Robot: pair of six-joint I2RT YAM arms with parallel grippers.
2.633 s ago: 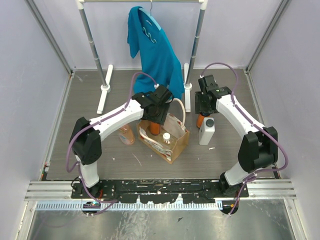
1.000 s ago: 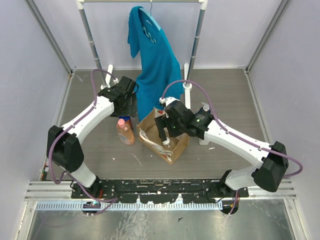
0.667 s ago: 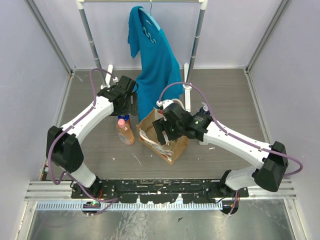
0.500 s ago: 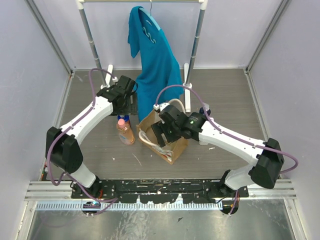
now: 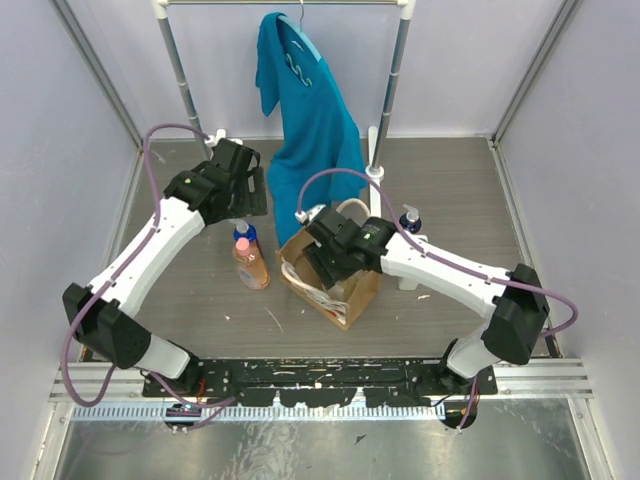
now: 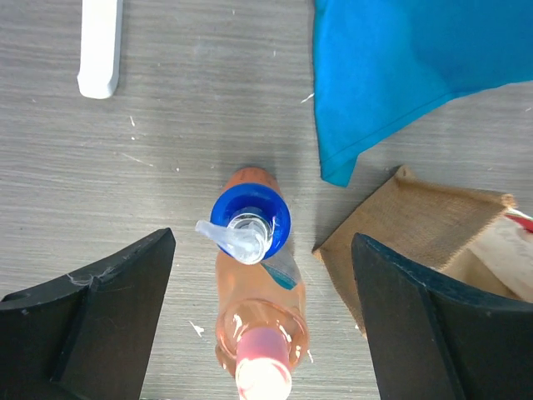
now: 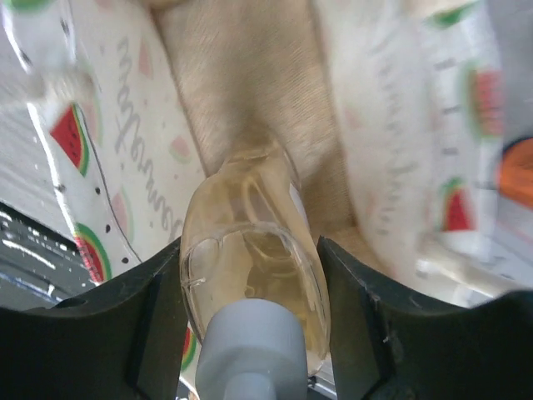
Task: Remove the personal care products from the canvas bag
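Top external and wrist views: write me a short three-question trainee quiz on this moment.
1. True or false: the peach bottle with blue-white pump cap stands outside the tan canvas bag.
2. What sits between the fingers of the right gripper? A nothing; B a clear yellowish bottle with grey cap; C a red cup.
3. Fill in: the left gripper is ___ (open/shut).
Key: 1 true; 2 B; 3 open.

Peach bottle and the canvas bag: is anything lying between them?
Nothing. The left wrist view shows only bare table between the peach bottle and the canvas bag; a tip of the teal cloth ends beside that gap.
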